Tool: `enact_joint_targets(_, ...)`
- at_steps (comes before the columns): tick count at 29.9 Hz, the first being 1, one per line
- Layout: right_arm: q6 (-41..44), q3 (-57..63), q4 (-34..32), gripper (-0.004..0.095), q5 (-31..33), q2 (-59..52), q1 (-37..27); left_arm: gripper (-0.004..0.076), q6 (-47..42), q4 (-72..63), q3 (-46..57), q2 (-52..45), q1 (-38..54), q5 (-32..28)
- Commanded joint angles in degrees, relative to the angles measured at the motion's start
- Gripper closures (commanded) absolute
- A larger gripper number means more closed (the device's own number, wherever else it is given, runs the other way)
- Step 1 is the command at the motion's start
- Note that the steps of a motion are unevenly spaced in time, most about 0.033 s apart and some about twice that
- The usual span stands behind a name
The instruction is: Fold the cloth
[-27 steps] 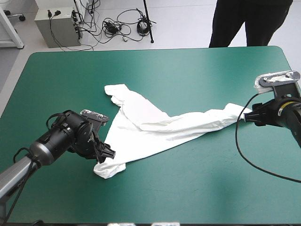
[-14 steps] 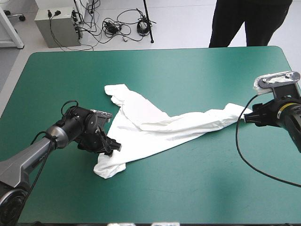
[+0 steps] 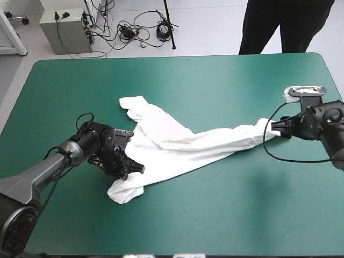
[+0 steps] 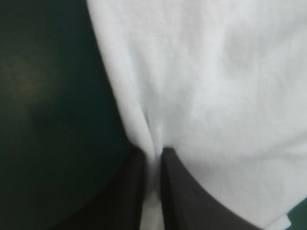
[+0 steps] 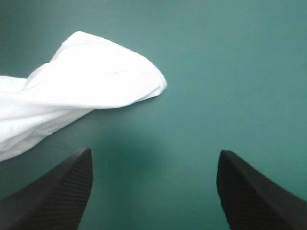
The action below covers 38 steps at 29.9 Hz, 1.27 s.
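High view, left pincer (image 3: pixel 138 169) now nipping T-shirt (image 3: pixel 177 141), right pincer (image 3: pixel 276 129) closer.

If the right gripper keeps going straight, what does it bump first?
Likely the bare teal-green cover: the open right gripper points down at it. The T-shirt's end lies ahead but off to one side, maybe brushed.

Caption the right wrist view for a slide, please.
Right gripper open above the teal-green cover, T-shirt end lying ahead, ungripped.
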Motion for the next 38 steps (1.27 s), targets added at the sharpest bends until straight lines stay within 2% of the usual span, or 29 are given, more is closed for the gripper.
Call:
enact_joint_targets(1, -3.05, -1.53, 5.06, 0.0237, -5.15, 3.36, -4.29, 0.0734, 0.58, 1.99, -0.68, -0.54, 0.03, -1.07)
enact_joint_targets(14, -4.76, -11.99, 9.77, 0.0240, -6.21, 20.04, -7.14, 0.0733, 2.02, -0.35, -0.68, -0.54, 0.03, -0.75)
enact_joint_targets(19, -6.53, -13.55, 13.02, 0.0304, -5.84, 24.51, -9.41, 0.0733, 2.02, -0.58, -0.68, -0.54, 0.03, -0.21)
enact_joint_targets(27, -9.74, -13.55, 16.54, 0.0327, -5.47, 27.90, -11.72, 0.0733, 1.90, -0.58, -0.68, -0.54, 0.03, -0.31)
enact_joint_targets(30, -11.08, -13.55, 18.41, 0.0446, -3.88, 29.59, -11.72, 0.0733, 1.90, -0.86, -0.68, -0.54, 0.03, -0.31)
enact_joint_targets(36, -16.72, -12.86, 23.79, 0.0930, -1.12, 31.83, -11.72, 0.0733, 1.90, -0.86, -0.68, -0.54, 0.03, -2.80)
enact_joint_targets(38, -17.79, -12.86, 26.25, 0.0924, -1.01, 31.68, -11.72, 0.0733, 1.90, 0.22, -0.91, -0.90, 0.03, -3.29)
